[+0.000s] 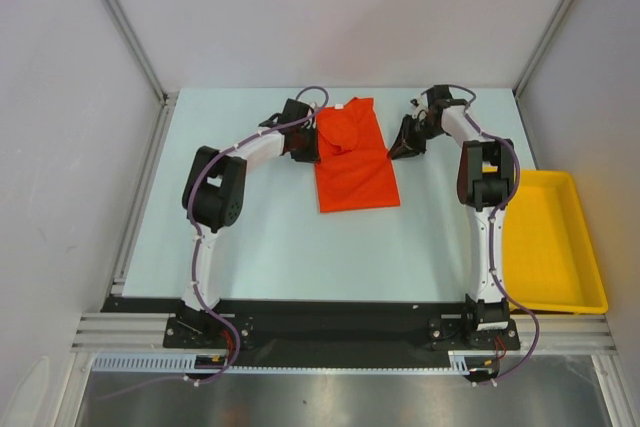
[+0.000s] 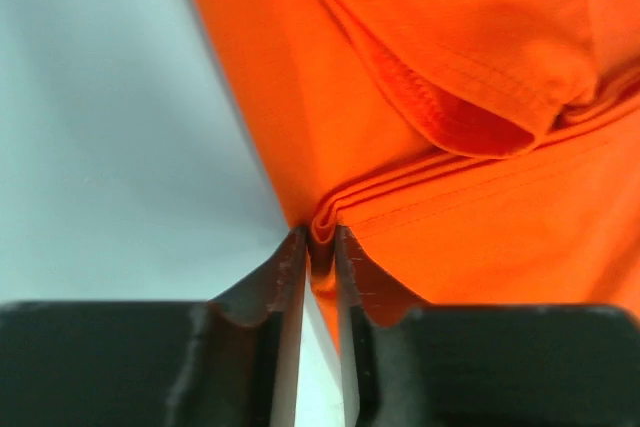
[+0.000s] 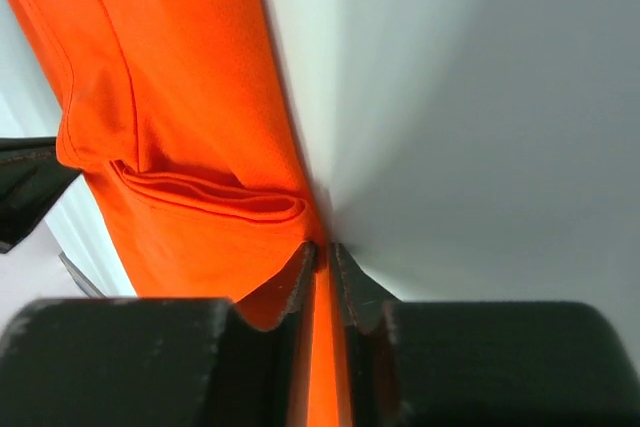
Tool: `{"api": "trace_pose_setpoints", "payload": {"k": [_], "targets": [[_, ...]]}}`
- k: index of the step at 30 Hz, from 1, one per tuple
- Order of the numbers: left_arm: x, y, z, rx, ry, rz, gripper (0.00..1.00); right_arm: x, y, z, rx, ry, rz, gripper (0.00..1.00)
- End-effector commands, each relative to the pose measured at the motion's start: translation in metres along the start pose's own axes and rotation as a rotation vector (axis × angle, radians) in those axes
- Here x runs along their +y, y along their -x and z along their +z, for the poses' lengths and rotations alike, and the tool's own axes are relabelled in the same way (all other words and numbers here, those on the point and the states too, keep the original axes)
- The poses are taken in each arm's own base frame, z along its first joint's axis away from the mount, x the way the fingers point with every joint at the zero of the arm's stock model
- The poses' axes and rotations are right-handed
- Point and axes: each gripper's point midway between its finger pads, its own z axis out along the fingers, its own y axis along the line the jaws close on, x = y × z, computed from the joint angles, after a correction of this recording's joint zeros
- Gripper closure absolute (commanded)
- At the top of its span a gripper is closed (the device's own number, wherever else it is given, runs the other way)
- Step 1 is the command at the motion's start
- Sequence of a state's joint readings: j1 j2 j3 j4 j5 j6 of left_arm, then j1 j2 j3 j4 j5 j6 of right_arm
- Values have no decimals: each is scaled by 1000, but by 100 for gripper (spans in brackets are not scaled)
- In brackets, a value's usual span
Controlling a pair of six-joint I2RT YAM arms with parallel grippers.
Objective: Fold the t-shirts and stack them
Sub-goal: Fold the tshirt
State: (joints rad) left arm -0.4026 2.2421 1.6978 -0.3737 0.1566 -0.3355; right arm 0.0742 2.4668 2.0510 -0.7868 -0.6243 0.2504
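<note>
The orange-red t-shirt [image 1: 357, 165] lies on the table folded into a broad rectangle, with loose folds bunched at its far end. My left gripper [image 1: 312, 147] is at its left edge about halfway along. In the left wrist view its jaws [image 2: 320, 237] stand almost together, with a small fold of the t-shirt [image 2: 470, 67] pinched between the tips. My right gripper [image 1: 396, 150] is at the shirt's right edge. Its jaws [image 3: 322, 250] are also nearly together, and the orange t-shirt [image 3: 180, 97] shows in the thin gap between them.
A yellow plastic tray [image 1: 588, 247] sits at the table's right edge beside the right arm. Grey walls and metal frame rails enclose the table on three sides. Both arms reach toward the far middle of the table.
</note>
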Motion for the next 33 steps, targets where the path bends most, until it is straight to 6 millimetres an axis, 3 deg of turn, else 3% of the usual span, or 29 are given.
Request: {"api": "trace_pose_setpoints", "payload": {"k": [1,3,4,6,9,12,13,14,16,17,19,21,22,25,29,33], "targets": [[4,28,-25,-66,54,17,75,-7,12,-15,-7,-37,-13,74],[6,31,-35,-73,82,14,64,-3,18,-37,-25,-84,-13,69],[2,41,-51,-102,87,16,53,-8,22,-48,-45,-128,-11,62],[-1,47,-67,-123,107,24,47,2,25,-73,-94,-152,-6,58],[-21,53,-93,-154,53,39,44,24,19,-89,-126,-123,-4,49],[-59,48,-94,-167,-165,6,51,55,10,-81,-125,28,23,48],[-86,37,-95,-118,-325,-48,57,70,-17,-73,-43,151,52,51],[-102,48,-88,-173,-432,-57,59,79,-28,-68,-19,212,55,53],[-125,27,-80,-93,-622,-175,67,98,-49,-55,15,327,38,63],[-135,24,-76,-87,-680,-187,70,90,-72,-44,60,336,68,71],[-147,24,-59,-86,-741,-172,73,88,-84,-34,80,346,59,83],[-160,19,-49,-65,-751,-131,71,78,-97,-23,105,346,79,85],[-155,8,-31,-28,-737,-164,71,74,-101,-19,114,339,88,85],[-143,-8,-4,-7,-710,-196,71,61,-115,-9,147,322,99,89],[-113,-28,23,53,-601,-208,72,37,-135,-10,179,271,105,89],[-104,-19,25,37,-549,-121,73,14,-151,-16,173,242,157,89]]}}
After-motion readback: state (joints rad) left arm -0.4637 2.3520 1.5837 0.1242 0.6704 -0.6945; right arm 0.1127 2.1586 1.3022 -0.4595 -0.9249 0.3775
